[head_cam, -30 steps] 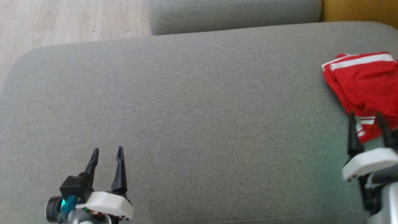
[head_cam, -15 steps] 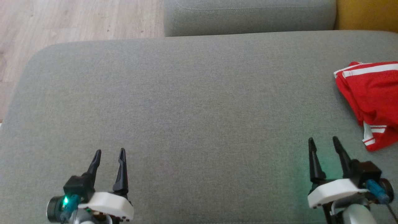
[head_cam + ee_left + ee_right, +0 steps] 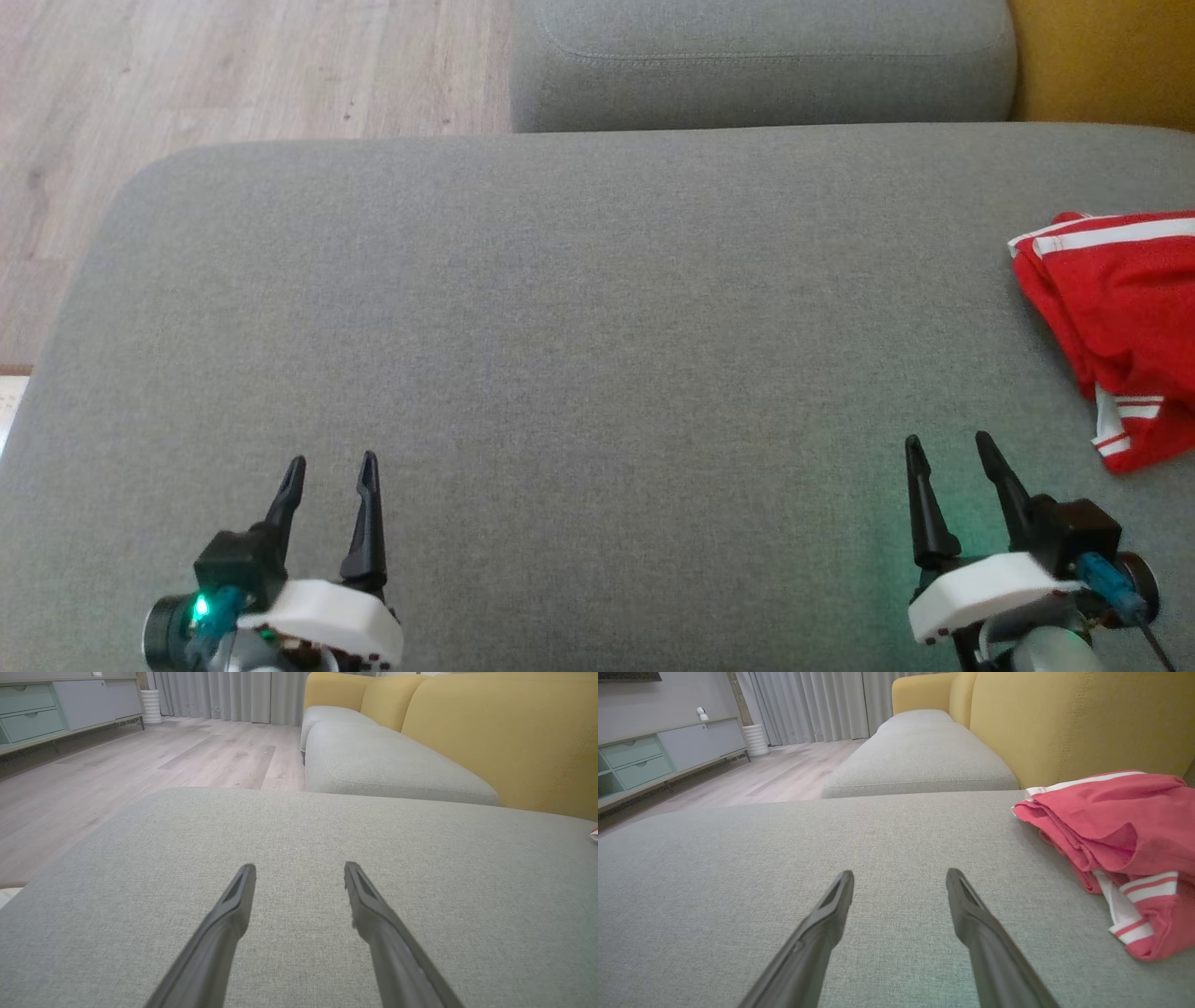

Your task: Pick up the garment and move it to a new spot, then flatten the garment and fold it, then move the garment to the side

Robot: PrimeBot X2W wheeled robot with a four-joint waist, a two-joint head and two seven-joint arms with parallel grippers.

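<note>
A red garment (image 3: 1125, 317) with white stripes lies folded at the right edge of the grey cushion (image 3: 597, 355); in the right wrist view the garment (image 3: 1115, 840) sits to the right of my fingers. My right gripper (image 3: 947, 451) stands open and empty over the cushion, left of and nearer than the garment, not touching it. At the lower left my left gripper (image 3: 331, 467) is open with nothing between its fingers (image 3: 243, 891). A sliver of the garment (image 3: 594, 834) shows at the right edge of the left wrist view.
A second grey cushion (image 3: 761, 61) lies beyond the first, with the yellow sofa back (image 3: 1106, 61) at the far right. Wooden floor (image 3: 215, 75) lies past the cushion's left and far edges. A pale cabinet (image 3: 668, 751) stands across the room.
The head view has shifted, so the cushion and garment sit lower and further right. My right gripper has drawn back from the garment's near edge, leftward and nearer. The left gripper holds its place.
</note>
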